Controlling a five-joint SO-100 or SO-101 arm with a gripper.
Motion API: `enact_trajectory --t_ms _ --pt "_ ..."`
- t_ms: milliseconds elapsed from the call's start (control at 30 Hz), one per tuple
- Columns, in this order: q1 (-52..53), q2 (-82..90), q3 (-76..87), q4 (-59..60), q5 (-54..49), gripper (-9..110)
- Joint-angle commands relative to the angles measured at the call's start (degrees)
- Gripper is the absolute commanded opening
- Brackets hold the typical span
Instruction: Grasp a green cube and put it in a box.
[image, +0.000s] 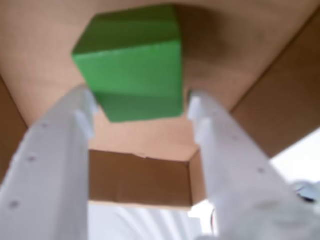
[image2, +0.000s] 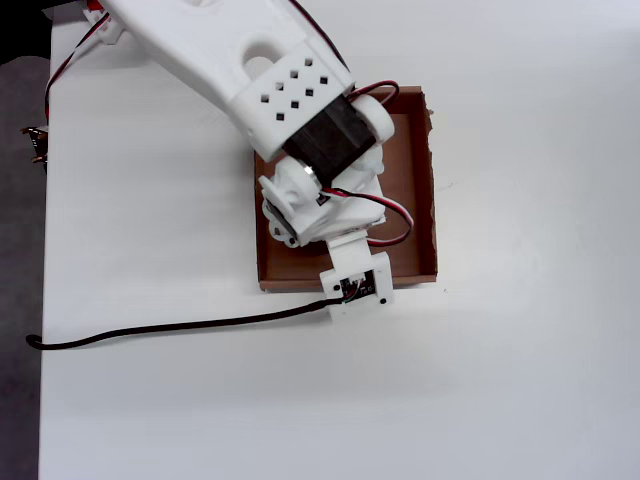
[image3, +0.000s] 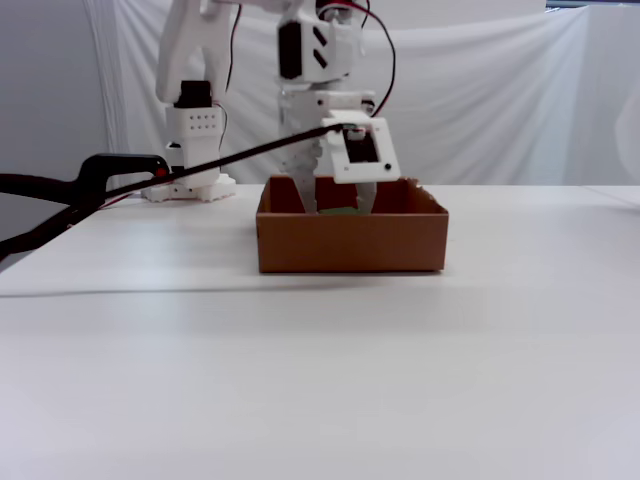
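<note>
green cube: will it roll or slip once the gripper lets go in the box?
The green cube probably won't roll: flat faces and sharp edges. Its matte surface suggests decent grip rather than slipperiness. It looks rigid, keeping its shape between the gripper fingers, and the box walls around it should stop any slide.

Arm (image2: 215, 45): white printed shells, one panel with a grid of square vent holes, black servo bodies between links. Red-black-white wires loop beside the wrist. Tool (image: 141, 107): two white fingers (image: 47, 170) dotted with small screw recesses.
</note>
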Motion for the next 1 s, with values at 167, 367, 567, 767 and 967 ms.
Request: enact_trajectory --t_ms 167,367,567,767,967 --pt "3.5 6.9 -3.3 1.2 -0.2 21" --pt "9.6 21.7 4.3 1.7 -0.4 22" --pt "17.7 38.4 16.7 1.1 -0.5 22" --pt "25.2 50.4 28.1 0.4 -4.0 22" --pt "32.1 59.6 38.1 -0.4 -8.1 22"
